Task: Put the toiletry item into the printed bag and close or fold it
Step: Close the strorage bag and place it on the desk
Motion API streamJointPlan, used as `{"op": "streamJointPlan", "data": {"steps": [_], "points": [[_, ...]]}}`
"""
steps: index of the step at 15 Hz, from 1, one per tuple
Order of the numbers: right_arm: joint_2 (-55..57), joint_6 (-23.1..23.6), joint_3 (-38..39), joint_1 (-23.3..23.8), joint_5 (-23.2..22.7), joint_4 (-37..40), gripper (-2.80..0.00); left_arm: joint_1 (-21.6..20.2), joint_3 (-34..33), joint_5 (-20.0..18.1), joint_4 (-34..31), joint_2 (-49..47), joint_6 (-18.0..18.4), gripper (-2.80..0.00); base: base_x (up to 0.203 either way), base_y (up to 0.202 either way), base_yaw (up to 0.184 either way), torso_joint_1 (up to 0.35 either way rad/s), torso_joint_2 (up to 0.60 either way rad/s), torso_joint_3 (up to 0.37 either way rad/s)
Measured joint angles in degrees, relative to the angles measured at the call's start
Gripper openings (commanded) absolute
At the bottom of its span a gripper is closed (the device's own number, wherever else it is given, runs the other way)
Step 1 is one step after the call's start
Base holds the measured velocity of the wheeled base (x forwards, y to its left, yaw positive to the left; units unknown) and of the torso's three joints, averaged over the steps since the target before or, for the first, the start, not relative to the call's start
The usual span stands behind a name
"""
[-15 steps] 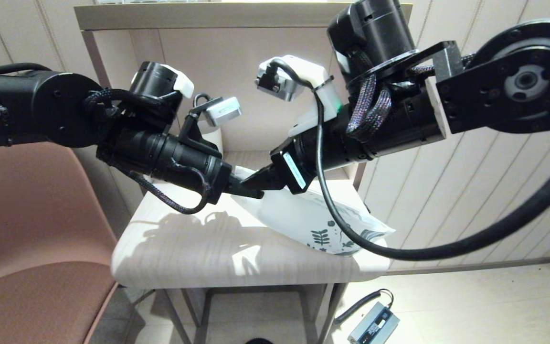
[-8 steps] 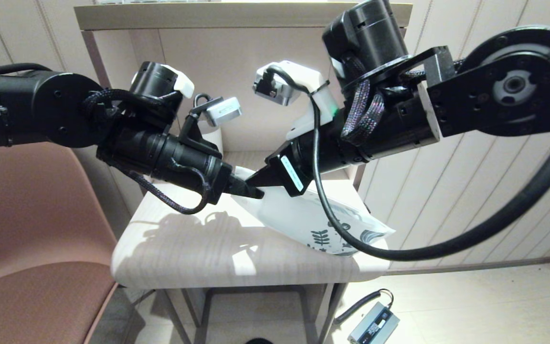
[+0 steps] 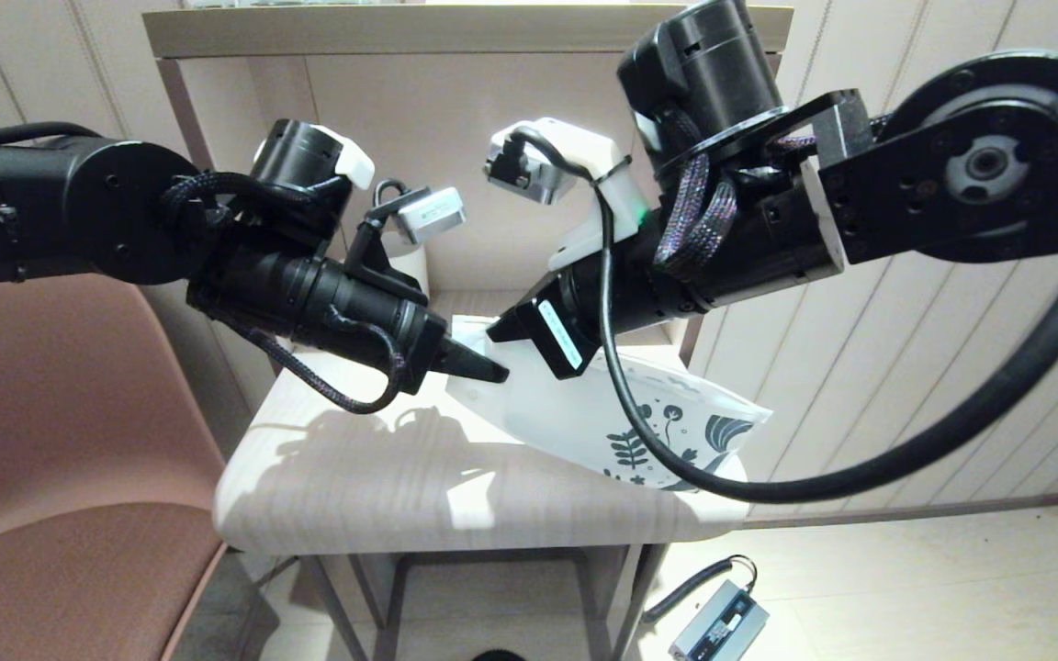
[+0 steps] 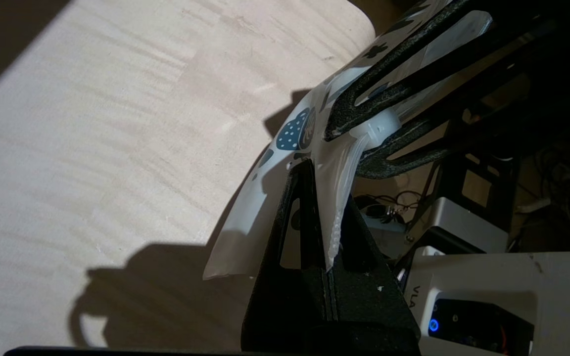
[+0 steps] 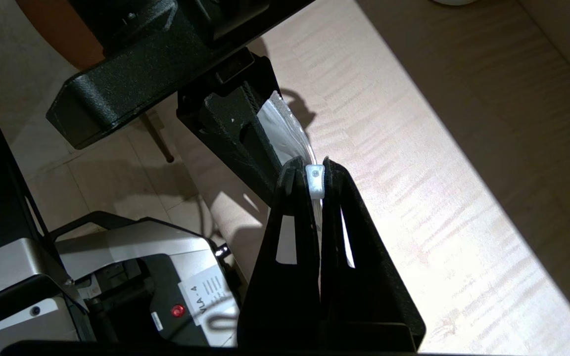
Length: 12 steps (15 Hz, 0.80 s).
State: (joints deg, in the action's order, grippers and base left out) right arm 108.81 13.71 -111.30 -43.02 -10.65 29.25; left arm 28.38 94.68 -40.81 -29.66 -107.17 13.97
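The printed bag (image 3: 602, 413), white with a blue-grey leaf print at its far end, hangs tilted between both grippers, its printed end near the table's right edge. My left gripper (image 3: 490, 372) is shut on the bag's zip-strip corner (image 4: 332, 232). Right beside it, my right gripper (image 3: 499, 332) is shut on the small white zip slider (image 5: 315, 179) on that same edge. In the left wrist view the slider (image 4: 381, 127) sits between the right fingers, above the left gripper (image 4: 328, 198). The comb is hidden from every view.
The light wooden table (image 3: 354, 477) stands under a shelf (image 3: 400, 28). A white mug (image 3: 414, 266) stands at the back behind my left arm. A pink chair (image 3: 51, 441) is at the left. A grey device with a cable (image 3: 717, 624) lies on the floor.
My right gripper has closed on the zip slider, beside the left gripper's tips. The bag's printed end has risen slightly. The left arm has held still.
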Motion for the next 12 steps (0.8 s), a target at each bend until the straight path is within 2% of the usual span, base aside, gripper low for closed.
{"op": "streamJointPlan", "data": {"steps": [12], "points": [[-3.91, 0.28, 7.39, 1.96, 0.02, -0.04, -2.80, 0.03, 0.05, -0.13, 0.02, -0.05, 0.11, -2.80, 0.000, 0.000, 0.000, 0.000, 0.00, 0.000]]}}
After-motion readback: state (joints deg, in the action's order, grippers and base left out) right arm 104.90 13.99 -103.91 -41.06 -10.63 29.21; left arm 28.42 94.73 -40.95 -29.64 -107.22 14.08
